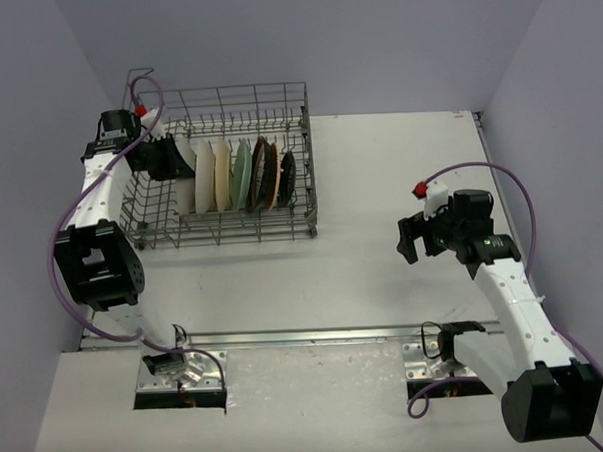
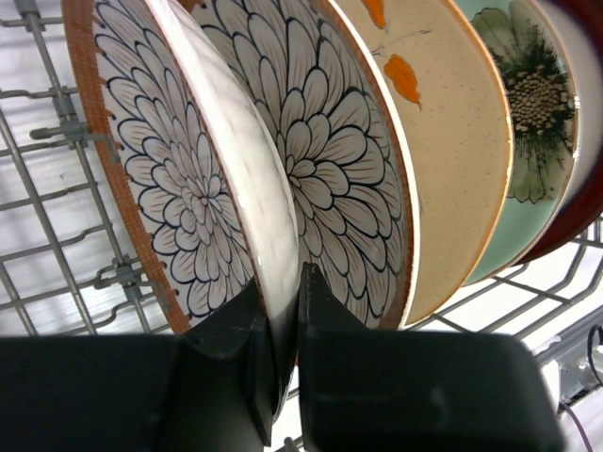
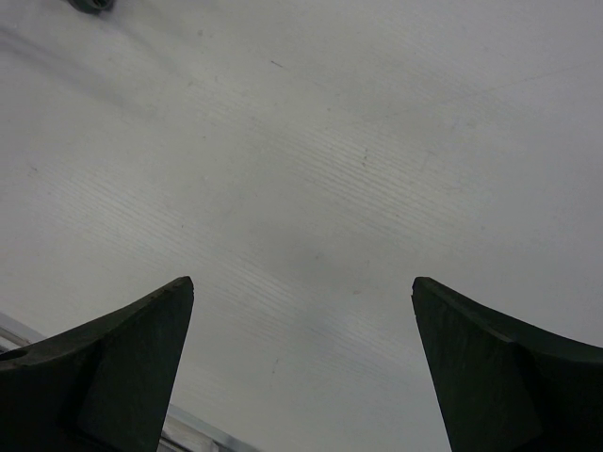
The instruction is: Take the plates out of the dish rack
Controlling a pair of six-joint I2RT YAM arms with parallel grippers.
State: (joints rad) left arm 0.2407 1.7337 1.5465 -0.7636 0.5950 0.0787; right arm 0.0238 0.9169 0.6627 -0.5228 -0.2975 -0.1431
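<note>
Nothing is unloaded yet: all plates (image 1: 241, 176) stand in the dish rack (image 1: 276, 97). Your left gripper (image 2: 283, 311) pinches the petal-patterned plate (image 2: 179, 188); your right gripper (image 3: 301, 282) hangs wide.

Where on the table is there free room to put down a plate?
The table is bare between the rack and the right tool, and in front of the rack. Inside the rack, the plates stand crowded.
</note>
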